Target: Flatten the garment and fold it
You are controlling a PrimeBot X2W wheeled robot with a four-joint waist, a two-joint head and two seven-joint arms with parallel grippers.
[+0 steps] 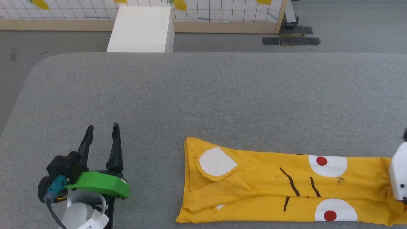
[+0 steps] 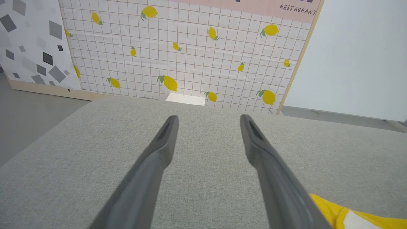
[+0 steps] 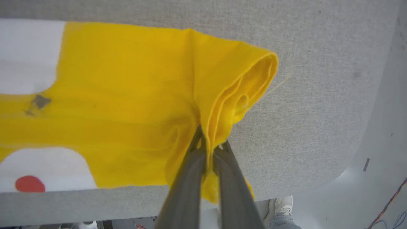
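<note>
The mustard-yellow T-shirt lies as a long folded strip on the grey table, running from the middle to the right edge, with white patches, red dots and black whisker lines showing. My right gripper is shut on the T-shirt, pinching a bunched fold at its end near the table's corner. At the right edge of the head view, part of my pale right wrist shows. My left gripper stands open over bare table, well left of the shirt; its fingers hold nothing, and a yellow corner of the T-shirt peeks in beside them.
A white box stands on the floor beyond the table's far edge, before a lemon-print panel wall. The table's rounded corner lies just right of my right gripper. Someone's shoe shows on the floor below.
</note>
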